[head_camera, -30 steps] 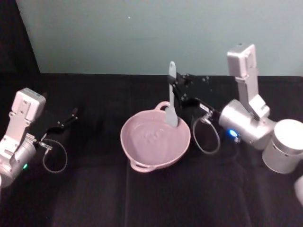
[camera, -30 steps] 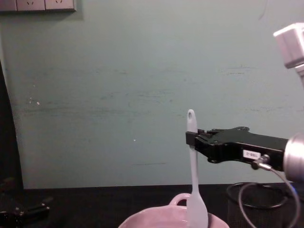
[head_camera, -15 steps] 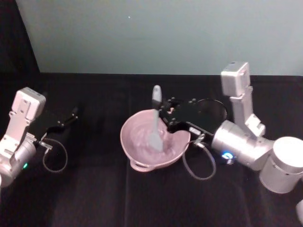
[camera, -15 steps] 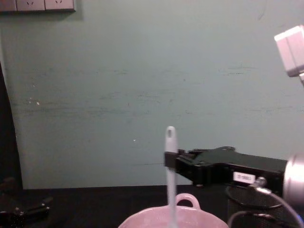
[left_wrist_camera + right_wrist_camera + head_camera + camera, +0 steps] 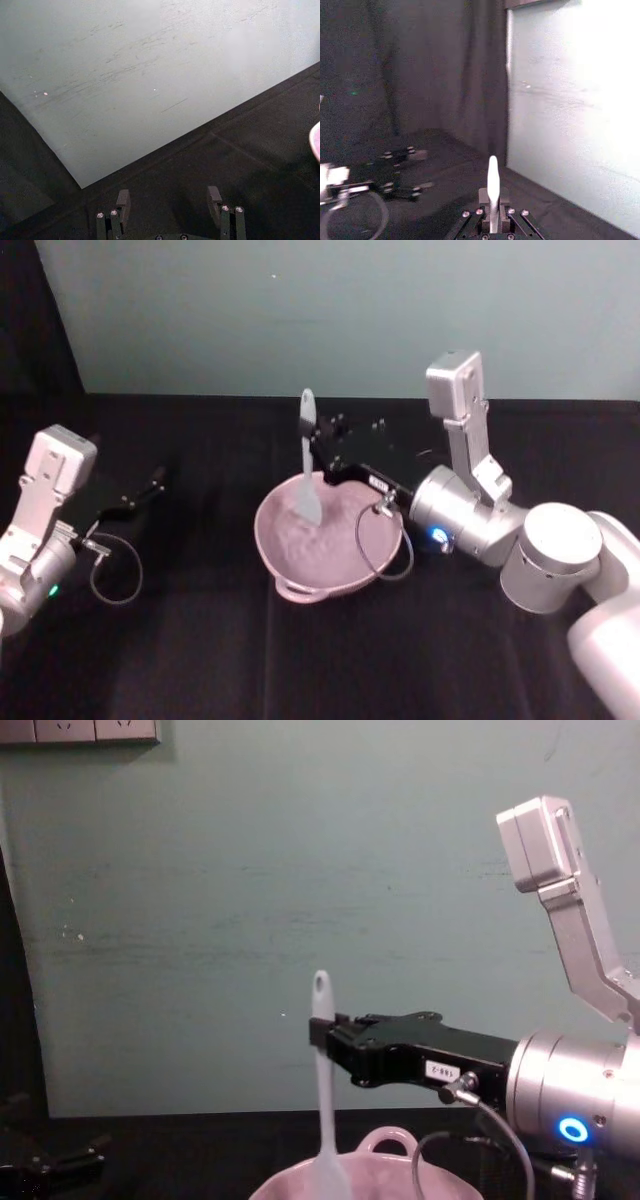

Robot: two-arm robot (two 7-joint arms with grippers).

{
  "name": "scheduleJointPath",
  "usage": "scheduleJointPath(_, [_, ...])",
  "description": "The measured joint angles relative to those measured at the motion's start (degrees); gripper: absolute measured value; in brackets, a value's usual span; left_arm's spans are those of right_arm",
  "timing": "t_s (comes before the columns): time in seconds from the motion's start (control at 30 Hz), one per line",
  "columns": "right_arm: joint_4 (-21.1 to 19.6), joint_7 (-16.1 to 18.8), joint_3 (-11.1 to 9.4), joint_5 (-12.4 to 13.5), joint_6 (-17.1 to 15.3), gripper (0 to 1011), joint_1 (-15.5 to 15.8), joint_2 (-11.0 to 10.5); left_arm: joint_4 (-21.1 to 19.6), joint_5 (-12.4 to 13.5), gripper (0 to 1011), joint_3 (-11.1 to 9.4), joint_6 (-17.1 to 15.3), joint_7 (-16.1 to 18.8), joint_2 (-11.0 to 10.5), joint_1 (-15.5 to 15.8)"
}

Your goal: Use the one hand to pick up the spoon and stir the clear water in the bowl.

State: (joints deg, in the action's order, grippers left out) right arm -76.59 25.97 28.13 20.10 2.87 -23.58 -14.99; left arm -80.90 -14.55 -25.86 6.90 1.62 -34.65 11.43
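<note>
The black cloth counter (image 5: pixel 300 660) lies bare along its near edge. Just beyond stands the pale pink bowl (image 5: pixel 345 560), one loop handle on its near rim and another on its far rim. The inside of the bowl looks faintly rippled.

The white spoon (image 5: pixel 306 465) stands nearly upright, with its broad head down inside the far-left part of the bowl. Its slim handle rises well above the rim, and the small hole shows at the tip. Whether the head touches the bottom cannot be told.

The right end effector (image 5: pixel 322 1032) reaches in level from the right, above the bowl's far rim. Its black fingers are pressed together on the upper handle, pinching the spoon a little below the tip. A small white label (image 5: pixel 440 1071) sits on its side, but the print is too small to read surely. Behind it, a blue ring light (image 5: pixel 573 1129) glows on the silver wrist.

The left end effector (image 5: pixel 155 480) hovers above the counter at the left, well apart from the bowl. Its fingers (image 5: pixel 123 199) are spread and hold nothing.

Farthest off is a pale green wall with white sockets (image 5: pixel 80 730) high up.
</note>
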Motion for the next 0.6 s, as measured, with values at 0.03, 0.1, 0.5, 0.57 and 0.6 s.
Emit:
scheduleJointPath(0.03, [0.5, -0.25, -0.2, -0.25, 0.33, 110, -0.23, 0.11, 0.0, 0.0, 1011, 0.0, 0.0, 0.0, 0.0, 0.0])
scheduleJointPath(0.1, [1.15, -0.79, -0.86, -0.89, 1.0, 110, -0.67, 0.1, 0.0, 0.0, 1011, 0.0, 0.0, 0.0, 0.0, 0.0])
scheduleJointPath(0.5, [-5.78, -0.63, -4.57, -0.92, -1.79, 110, 3.71, -5.41, 0.0, 0.0, 1011, 0.0, 0.0, 0.0, 0.0, 0.0])
scheduleJointPath(0.57, [-7.3, -0.21, -4.93, -0.32, -2.3, 110, 4.85, -6.21, 0.0, 0.0, 1011, 0.0, 0.0, 0.0, 0.0, 0.0])
scheduleJointPath(0.6, [-7.92, -0.03, -5.01, -0.07, -2.5, 110, 5.37, -6.47, 0.0, 0.0, 1011, 0.0, 0.0, 0.0, 0.0, 0.0])
